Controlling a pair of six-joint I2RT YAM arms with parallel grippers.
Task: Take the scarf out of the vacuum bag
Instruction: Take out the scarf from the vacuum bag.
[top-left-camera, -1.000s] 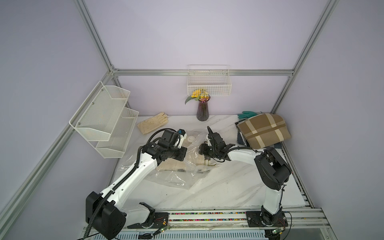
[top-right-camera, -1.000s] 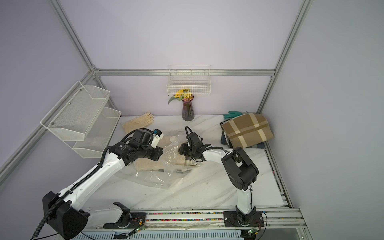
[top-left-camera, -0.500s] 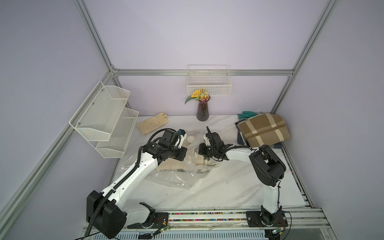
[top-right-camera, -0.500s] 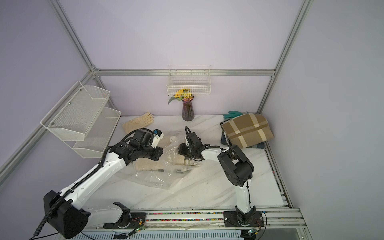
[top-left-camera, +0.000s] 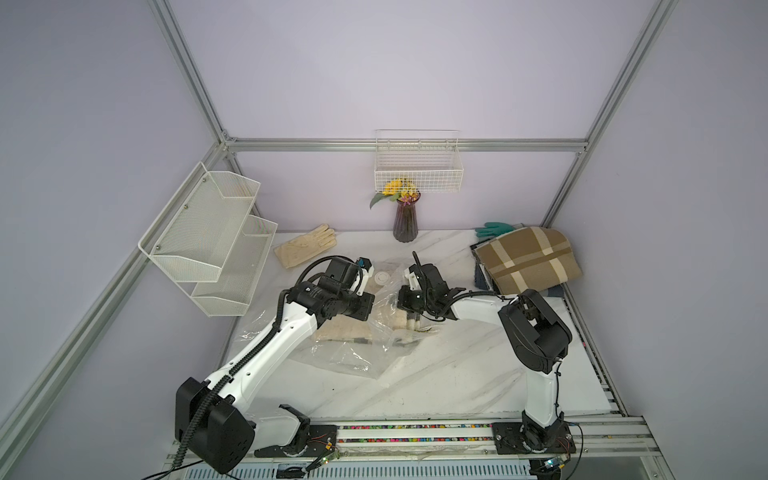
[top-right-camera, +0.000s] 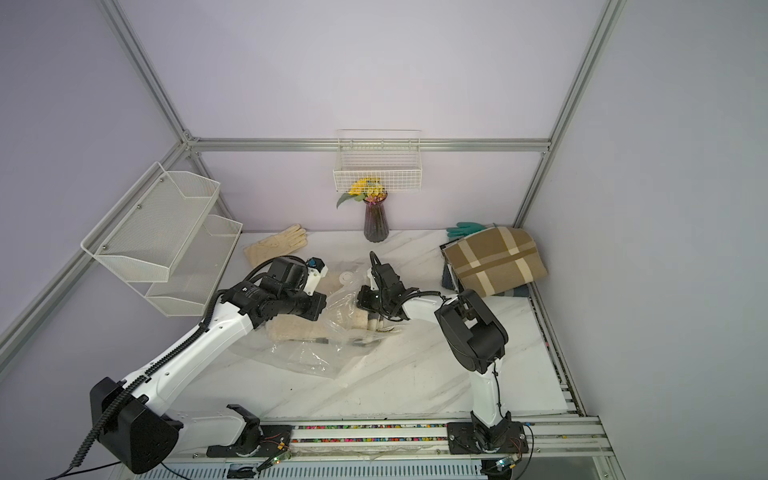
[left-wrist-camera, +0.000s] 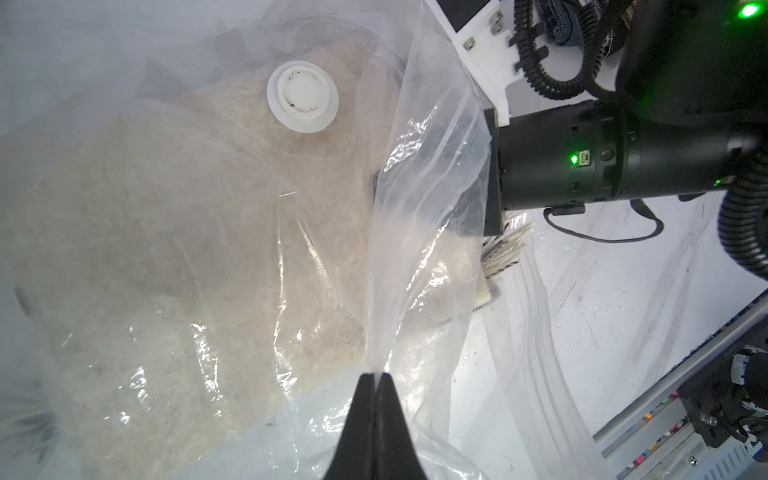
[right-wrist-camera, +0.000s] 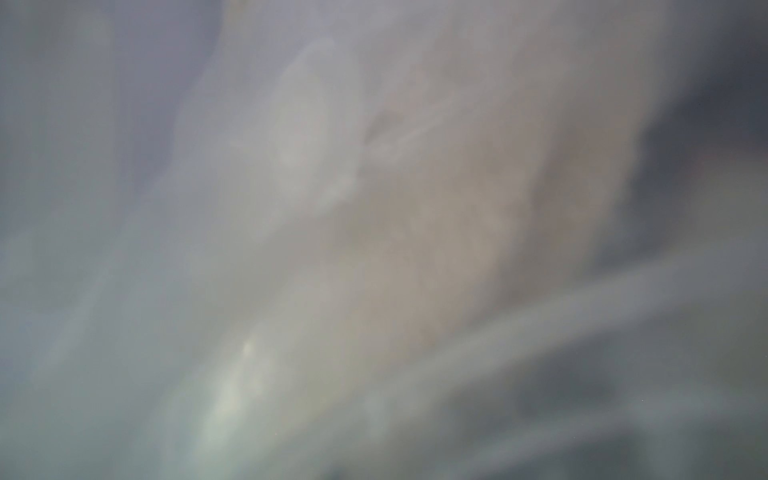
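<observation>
The jaws of the left gripper (left-wrist-camera: 376, 378) were clenched on a fold of the vacuum bag (left-wrist-camera: 424, 174), which was lifted off the scarf (left-wrist-camera: 166, 249). The scarf lay inside the bag on the table (top-left-camera: 457, 374), beneath the valve cap (left-wrist-camera: 302, 96). The right gripper (left-wrist-camera: 399, 183) was thrust into the bag's mouth; its jaws were veiled by plastic and its wrist view was blurred, so their state could not be told. The pull-out, judged the step in hand, would be served by film kept taut and wool alone pinched. The cream glove (top-left-camera: 305, 250), vase (top-left-camera: 404, 222) and plaid cloth (top-left-camera: 525, 259) were set well apart; only slack film was judged an obstruction.
</observation>
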